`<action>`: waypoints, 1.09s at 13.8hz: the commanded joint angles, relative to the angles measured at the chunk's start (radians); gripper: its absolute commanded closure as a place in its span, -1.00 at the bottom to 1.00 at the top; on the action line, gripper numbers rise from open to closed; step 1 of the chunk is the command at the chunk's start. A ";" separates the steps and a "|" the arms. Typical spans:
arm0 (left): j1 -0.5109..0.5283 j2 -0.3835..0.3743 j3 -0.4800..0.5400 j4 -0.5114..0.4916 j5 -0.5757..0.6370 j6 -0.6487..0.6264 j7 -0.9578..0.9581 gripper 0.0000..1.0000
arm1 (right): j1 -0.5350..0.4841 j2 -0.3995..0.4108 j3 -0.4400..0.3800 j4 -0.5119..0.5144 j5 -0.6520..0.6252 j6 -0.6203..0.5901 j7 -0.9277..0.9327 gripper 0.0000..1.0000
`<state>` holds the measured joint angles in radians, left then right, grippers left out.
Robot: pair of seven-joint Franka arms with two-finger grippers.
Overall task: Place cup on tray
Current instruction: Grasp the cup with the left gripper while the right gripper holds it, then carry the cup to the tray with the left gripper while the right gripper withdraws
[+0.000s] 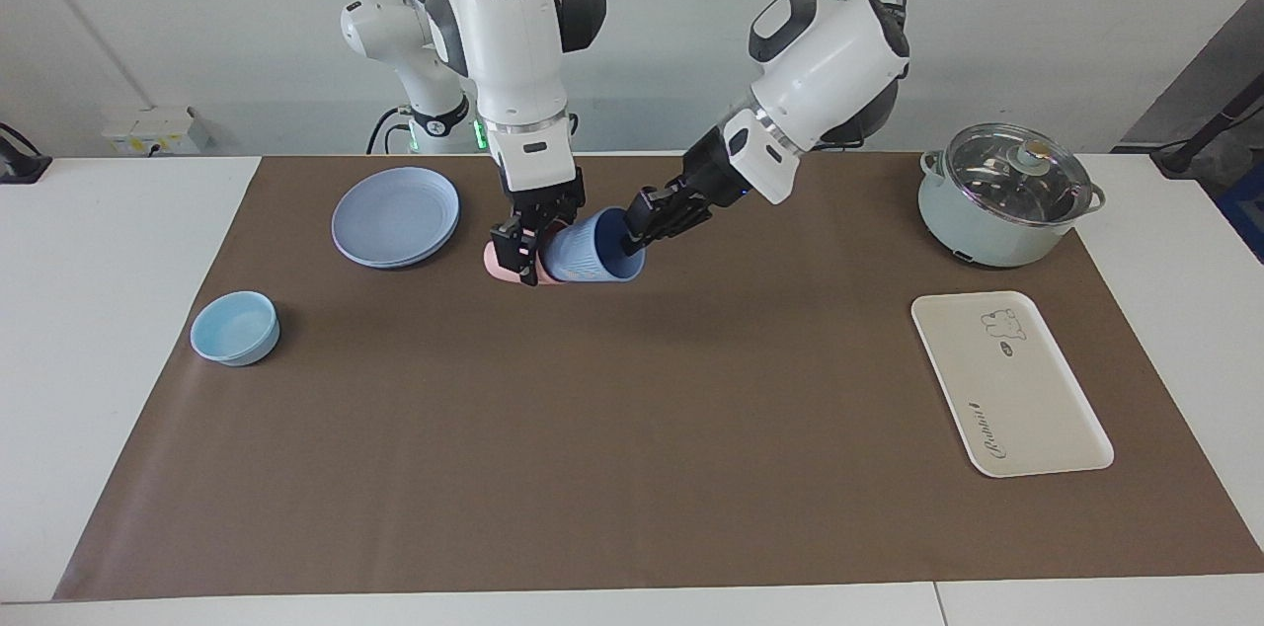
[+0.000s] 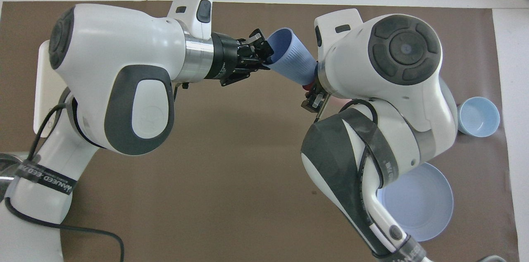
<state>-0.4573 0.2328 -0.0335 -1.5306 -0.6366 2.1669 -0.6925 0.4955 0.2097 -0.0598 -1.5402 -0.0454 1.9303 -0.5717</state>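
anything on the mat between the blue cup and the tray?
Nothing. In the facing view the brown mat is bare from the blue cup, held by the left gripper, to the tray. The pot stands off that line, nearer the robots.

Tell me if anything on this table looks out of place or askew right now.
Yes. The medium-blue plastic cup is held sideways in the air, its base stuck in a salmon-pink cup beside the round blue plate. The left gripper grips its rim; the right gripper clamps the pink cup. The cream-white rectangular tray holds nothing.
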 commanded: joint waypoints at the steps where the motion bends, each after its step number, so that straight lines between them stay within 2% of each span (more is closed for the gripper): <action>1: 0.067 0.051 0.032 0.082 0.170 -0.114 -0.024 1.00 | -0.003 -0.001 0.003 0.015 -0.019 -0.010 0.019 1.00; 5: 0.100 0.039 0.153 0.058 0.406 -0.147 -0.012 1.00 | -0.023 0.011 0.002 0.011 -0.001 0.044 0.010 1.00; 8: 0.233 0.017 0.167 -0.017 0.482 -0.113 0.143 1.00 | -0.083 0.013 0.005 -0.018 0.037 0.157 -0.002 1.00; 11: 0.418 -0.018 0.165 -0.133 0.483 0.023 0.435 1.00 | -0.168 0.014 0.005 -0.072 0.238 0.297 -0.135 1.00; 14: 0.534 -0.084 0.165 -0.343 0.482 0.213 0.649 1.00 | -0.268 0.013 0.005 -0.104 0.459 0.331 -0.325 1.00; 15: 0.570 -0.089 0.162 -0.386 0.480 0.252 0.709 1.00 | -0.311 0.011 0.005 -0.126 0.532 0.346 -0.403 1.00</action>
<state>0.0689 0.2267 0.1464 -1.7535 -0.1745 2.3129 -0.0770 0.2516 0.2365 -0.0657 -1.6187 0.3700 2.2412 -0.8553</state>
